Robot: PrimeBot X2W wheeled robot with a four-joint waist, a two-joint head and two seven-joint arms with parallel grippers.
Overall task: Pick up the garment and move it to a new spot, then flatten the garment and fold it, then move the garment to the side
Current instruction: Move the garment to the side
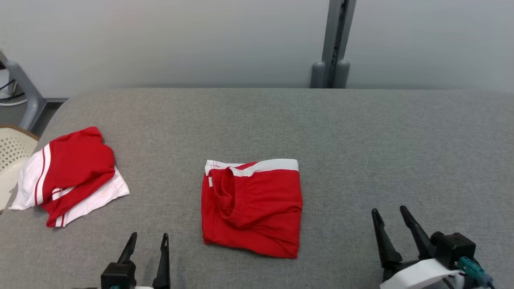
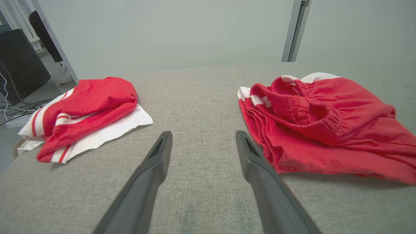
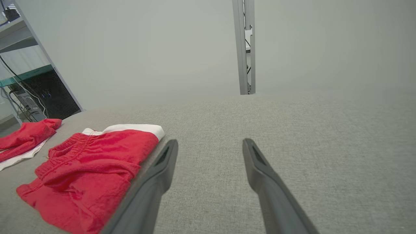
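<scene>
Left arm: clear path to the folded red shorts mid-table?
Probably yes. The left end effector, open and empty, sits just left of the folded red shorts with white band; bare grey fabric table lies between.

The left gripper (image 2: 203, 136) hangs open and empty over the grey table (image 2: 198, 94). Just to its right lies the folded red garment (image 2: 325, 130), elastic waistband uppermost. Off to the left, a red-and-white bundle (image 2: 84, 110) sits near the table's edge.
</scene>
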